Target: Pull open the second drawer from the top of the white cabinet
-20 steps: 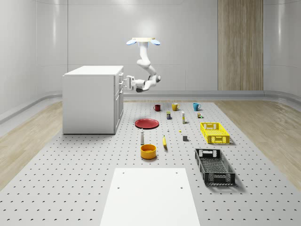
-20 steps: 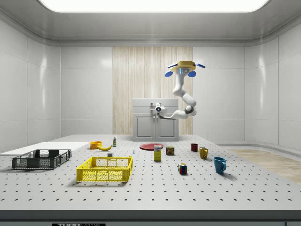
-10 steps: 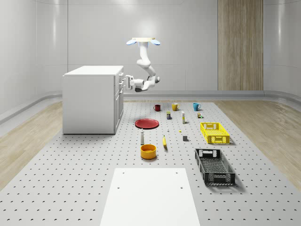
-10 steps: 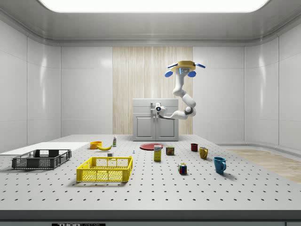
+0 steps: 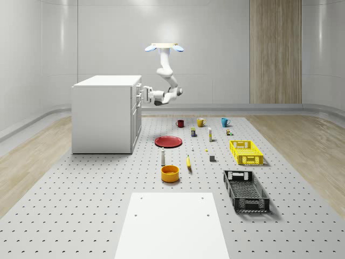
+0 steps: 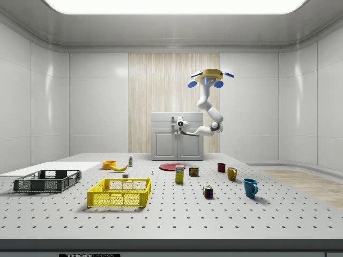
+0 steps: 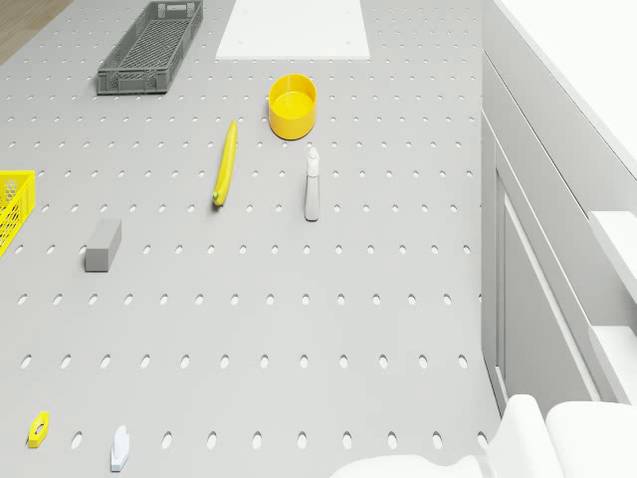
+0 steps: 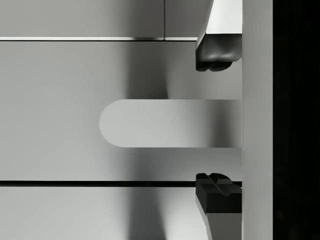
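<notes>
The white cabinet (image 5: 105, 114) stands at the whole-scene view's left, its drawer front facing right. The drone (image 5: 164, 47) hovers in the air beside that front, above the table, with the arm bent down and toward the cabinet. My gripper (image 5: 142, 97) is at the upper drawers. In the wrist view a rounded white handle (image 8: 165, 123) on a drawer front (image 8: 75, 110) lies between my two fingertips (image 8: 216, 52), which stand apart from it on either side. My gripper (image 8: 217, 122) is open around the handle. In the side view the gripper (image 6: 179, 124) is in front of the cabinet (image 6: 177, 147).
On the perforated table lie a red plate (image 5: 168, 141), a small bottle (image 5: 163, 157), a banana (image 5: 188, 162), a yellow bowl (image 5: 170, 173), three mugs (image 5: 200, 122), a yellow crate (image 5: 246, 152) and a black crate (image 5: 246, 190). A white panel (image 5: 172, 224) is at the front.
The arm's elbow and gripper have moved a little toward the cabinet front. The drone hovers in the same spot.
</notes>
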You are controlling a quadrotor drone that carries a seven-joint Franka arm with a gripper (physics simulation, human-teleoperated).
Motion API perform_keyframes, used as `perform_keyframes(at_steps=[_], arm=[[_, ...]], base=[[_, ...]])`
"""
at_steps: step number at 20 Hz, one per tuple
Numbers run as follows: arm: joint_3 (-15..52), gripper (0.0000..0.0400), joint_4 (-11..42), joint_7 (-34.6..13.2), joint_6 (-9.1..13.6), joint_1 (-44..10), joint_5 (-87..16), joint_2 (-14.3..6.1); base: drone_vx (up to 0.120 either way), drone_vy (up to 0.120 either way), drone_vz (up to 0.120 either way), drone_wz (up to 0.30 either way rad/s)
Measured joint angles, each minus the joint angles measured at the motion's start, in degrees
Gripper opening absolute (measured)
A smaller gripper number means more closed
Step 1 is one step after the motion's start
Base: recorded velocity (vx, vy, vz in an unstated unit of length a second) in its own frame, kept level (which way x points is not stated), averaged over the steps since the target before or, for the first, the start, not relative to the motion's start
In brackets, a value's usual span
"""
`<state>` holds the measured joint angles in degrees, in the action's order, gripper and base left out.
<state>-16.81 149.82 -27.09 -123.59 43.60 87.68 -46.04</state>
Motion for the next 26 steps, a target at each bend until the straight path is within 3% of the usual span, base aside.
perform_keyframes(at_steps=[7,8,11,15,26], arm=[[1.7,0.03,-0.3,0.3,0.9,-1.7,1.3,0.9],[1.9,0.0284,-0.3,0.3,1.0,-1.9,1.5,1.0],[2.6,0.0187,-0.4,0.4,1.5,-2.6,1.9,1.3],[3.3,0.0132,-0.4,0.4,2.1,-3.6,2.3,1.5],[4.7,0.011,-0.3,0.5,4.0,-6.3,2.7,1.6]], base=[[0.0,0.0,0.0,0.0],[0.0,0.0,0.0,0.0],[0.0,0.0,0.0,0.0],[0.0,0.0,0.0,0.0],[0.0,0.0,0.0,0.0]])
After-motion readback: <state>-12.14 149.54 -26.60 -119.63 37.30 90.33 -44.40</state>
